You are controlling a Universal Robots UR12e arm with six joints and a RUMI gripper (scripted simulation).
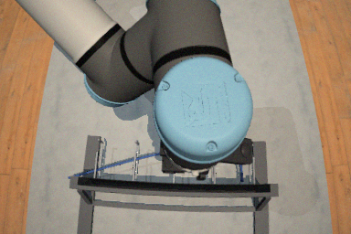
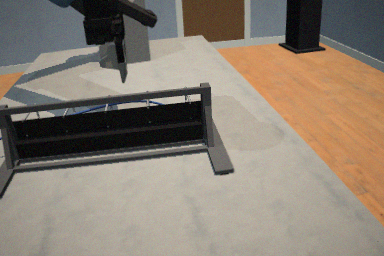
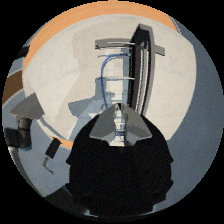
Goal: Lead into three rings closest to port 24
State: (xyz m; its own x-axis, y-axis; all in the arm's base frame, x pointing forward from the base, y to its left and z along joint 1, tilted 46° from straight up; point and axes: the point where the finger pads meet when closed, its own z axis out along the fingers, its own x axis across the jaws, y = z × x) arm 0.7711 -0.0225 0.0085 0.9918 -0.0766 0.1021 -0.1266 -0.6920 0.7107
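Note:
The blue lead (image 1: 148,155) (image 2: 125,102) (image 3: 103,87) runs behind the rack's top bar. In the top view its right part drops near the right end, and its left part crosses the left ring (image 1: 97,158) and second ring (image 1: 135,164) and sticks out past the left end. Whether it lies inside them is not clear. The arm hides its middle there. The rack (image 1: 183,186) (image 2: 110,99) (image 3: 150,65) stands upright. The port faces are not seen. My gripper (image 2: 124,79) (image 3: 118,103) is shut with nothing seen between its jaws, above and behind the rack's top bar.
More rings stand along the rack, one at the right end (image 1: 251,167). The rack's feet (image 2: 220,162) reach out at both ends. A grey upright block (image 2: 137,35) stands on the table behind the gripper. The arm's wrist (image 1: 203,108) covers the rack's middle from above.

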